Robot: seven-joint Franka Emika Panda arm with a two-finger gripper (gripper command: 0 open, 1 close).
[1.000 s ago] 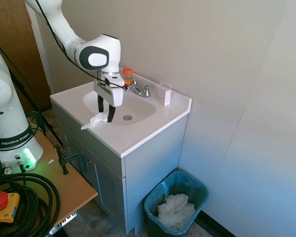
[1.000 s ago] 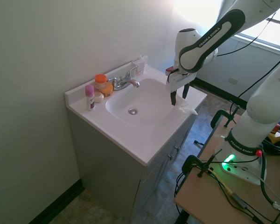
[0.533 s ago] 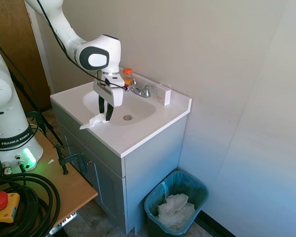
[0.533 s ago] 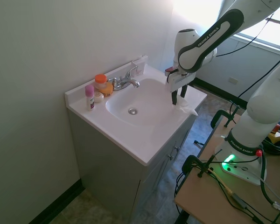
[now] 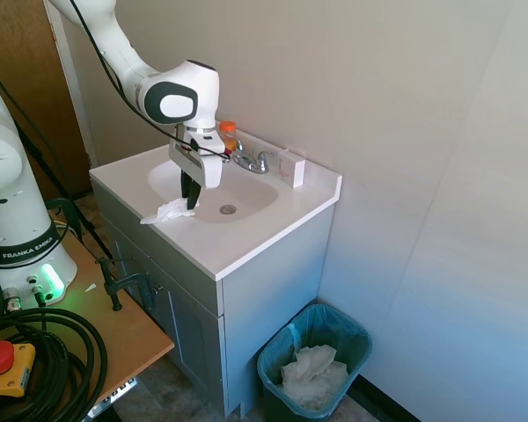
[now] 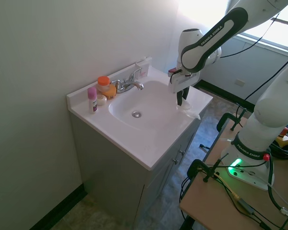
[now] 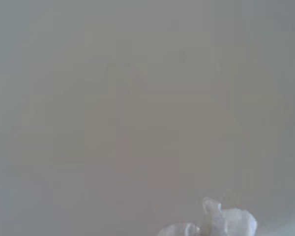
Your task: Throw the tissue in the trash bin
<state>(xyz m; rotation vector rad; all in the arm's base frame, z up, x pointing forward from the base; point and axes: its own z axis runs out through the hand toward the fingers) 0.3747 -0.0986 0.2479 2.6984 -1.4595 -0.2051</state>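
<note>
The tissue [image 5: 162, 212], small, white and crumpled, sits at the front rim of the white sink [image 5: 246, 237], and its right end is pinched between my fingers. My gripper [image 5: 191, 197] points straight down, shut on the tissue. From the other side the tissue [image 6: 189, 112] trails out below the gripper [image 6: 180, 100]. A blurred bit of tissue [image 7: 221, 223] shows in the wrist view. The trash bin [image 5: 356, 338], dark with a teal-blue bag, stands on the floor to the right of the vanity and well below the gripper.
A wad of crumpled white paper [image 5: 312, 374] lies inside the bin. At the back of the sink are a chrome faucet [image 5: 253, 161], an orange-capped bottle [image 5: 228, 136], a white box [image 5: 292, 167] and a pink bottle [image 6: 92, 99]. Walls close in behind and to the right.
The fingers, open around the tissue a second ago, have shut on it. The gripper has moved slightly sideways, and the tissue's free end has shifted a little to the left.
</note>
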